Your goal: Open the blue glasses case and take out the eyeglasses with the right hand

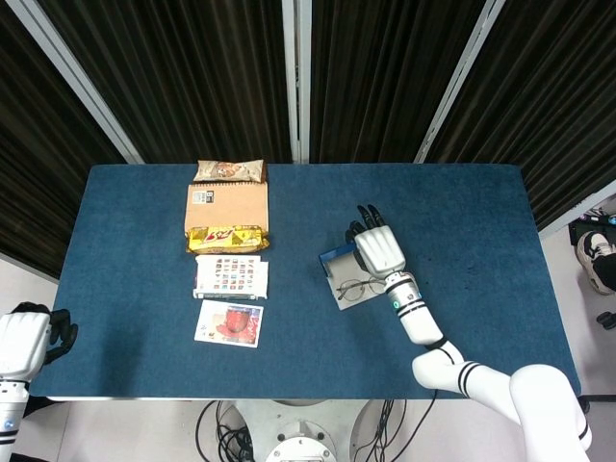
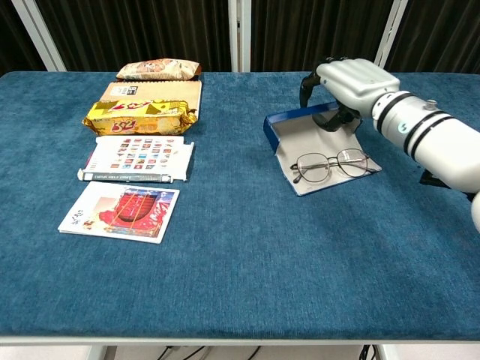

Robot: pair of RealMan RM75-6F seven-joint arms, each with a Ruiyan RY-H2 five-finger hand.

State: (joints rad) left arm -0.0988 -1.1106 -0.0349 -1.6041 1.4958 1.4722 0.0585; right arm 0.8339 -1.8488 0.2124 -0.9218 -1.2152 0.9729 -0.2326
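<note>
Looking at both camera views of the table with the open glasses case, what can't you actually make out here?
- Head view: the right hand covers the far part of the blue glasses case.
- Chest view: the right hand's fingers curl down over the case; contact cannot be told.
- Left hand: cut off by the head view's edge, absent from the chest view.
- Print on the snack packets and booklets: too small to read.

R robot hand over open blue case, eyeglasses on flap

Eyeglasses lying on open glasses case flap, right of table centre; right hand hovering behind them; snack packets and booklets lying in a row at left.
</note>
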